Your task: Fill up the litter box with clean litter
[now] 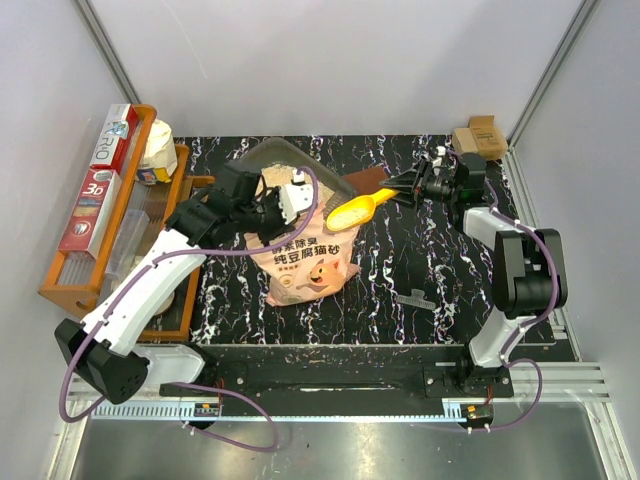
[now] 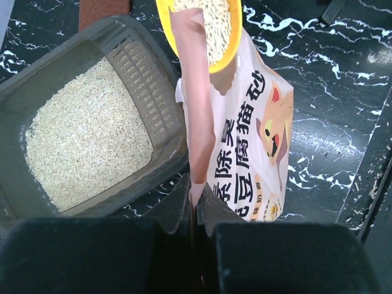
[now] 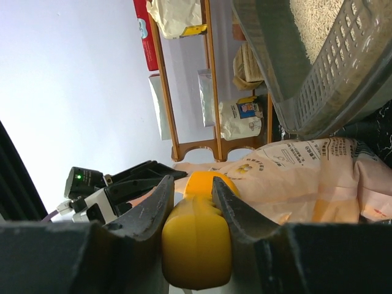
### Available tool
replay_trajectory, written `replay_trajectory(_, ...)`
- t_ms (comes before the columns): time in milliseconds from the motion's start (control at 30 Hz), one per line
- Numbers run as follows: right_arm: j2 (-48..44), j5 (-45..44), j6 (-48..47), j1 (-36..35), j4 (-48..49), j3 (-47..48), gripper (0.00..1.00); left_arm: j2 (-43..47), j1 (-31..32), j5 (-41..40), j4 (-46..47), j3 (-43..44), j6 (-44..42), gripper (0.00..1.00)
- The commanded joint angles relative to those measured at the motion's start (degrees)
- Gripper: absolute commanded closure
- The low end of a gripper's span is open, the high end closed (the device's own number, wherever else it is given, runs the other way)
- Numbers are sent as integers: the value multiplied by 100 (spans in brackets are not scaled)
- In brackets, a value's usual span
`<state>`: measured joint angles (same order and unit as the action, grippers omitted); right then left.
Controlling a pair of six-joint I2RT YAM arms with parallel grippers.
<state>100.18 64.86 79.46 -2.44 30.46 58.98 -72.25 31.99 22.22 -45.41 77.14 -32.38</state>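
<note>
Scoop (image 1: 352,212) of clean litter (image 2: 211,24) poised over bag (image 2: 245,153).
Handle clamped in right gripper (image 3: 191,182), bag edge pinched by left gripper (image 2: 195,196); next, tip into litter box (image 2: 141,37).

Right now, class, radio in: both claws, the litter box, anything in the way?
Left claw shut on pink bag edge. Right claw shut on yellow scoop, loaded. Litter box partly filled with clean litter. Nothing seen in the way.

The top camera looked down from above and behind the robot (whole table (image 1: 430,250) in view), while the close wrist cameras, left downward, right sideways, shared the pink bag (image 2: 245,159) and litter box (image 2: 141,79).
</note>
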Motion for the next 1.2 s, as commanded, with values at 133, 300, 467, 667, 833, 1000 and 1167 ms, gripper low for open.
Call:
replay_trajectory(133, 317, -26, 245, 50, 531, 799, 100, 632, -35, -376, -161, -322, -690, 100)
replay_trajectory(300, 625, -385, 157, 7, 497, 1282, 100, 800, -35, -288, -407, -577, -831, 100)
replay_trajectory(467, 1107, -649, 35, -204, 461, 2062, 100, 835, -35, -192, -662, -630, -937, 100)
replay_trajectory(667, 1897, -1465, -824, -442, -354, 3580, 100, 800, -35, -191, -785, -674, -902, 100)
replay_trajectory(833, 2891, -2055, -1345, -679, -1349, 5243, 100, 835, -43, -148, -803, -771, -788, 100)
replay_trajectory(1000, 3446, -2925, -2126, -1004, -2217, 6343, 100, 853, -43, -60, -856, -771, -743, 100)
replay_trajectory(1167, 4017, -3969, -3127, -1443, -2904, 7486, 100, 975, -43, 2, -830, -938, -787, 100)
